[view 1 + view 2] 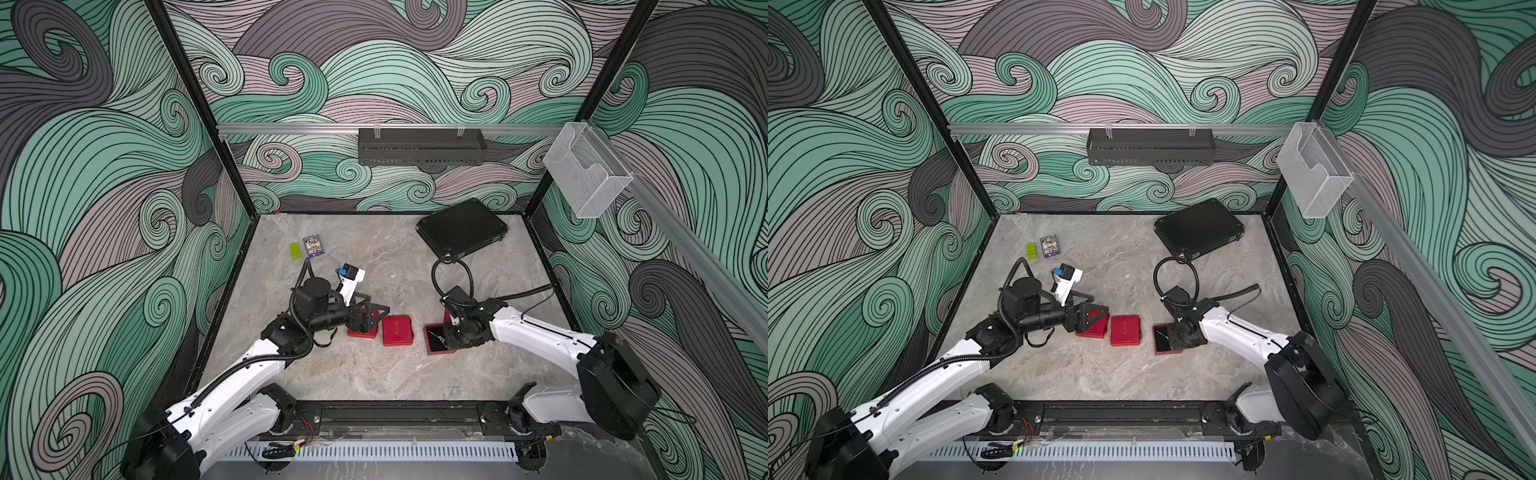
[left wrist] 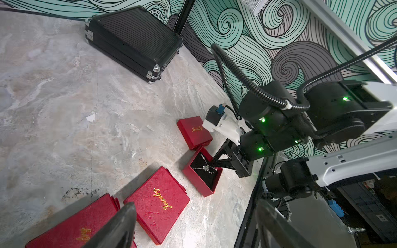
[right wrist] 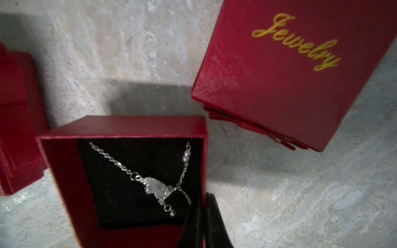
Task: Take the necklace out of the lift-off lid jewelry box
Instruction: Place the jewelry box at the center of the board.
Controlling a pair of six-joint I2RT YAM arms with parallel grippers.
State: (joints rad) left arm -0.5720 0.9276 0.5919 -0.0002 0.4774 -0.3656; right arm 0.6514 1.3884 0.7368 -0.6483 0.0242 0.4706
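Now the necklace lies inside the open box. The right gripper, jaws almost together, is at its edge, and the left gripper is wide. The next move needs a fine pinch on the necklace.

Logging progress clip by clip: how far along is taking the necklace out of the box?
Done: the lid is off and lies beside the open box. In hand: the right gripper, jaws nearly together, is at the box's edge, holding nothing visible. Left: the necklace lies on the black pad, not yet grasped or lifted out. The left gripper hangs open above another closed box.
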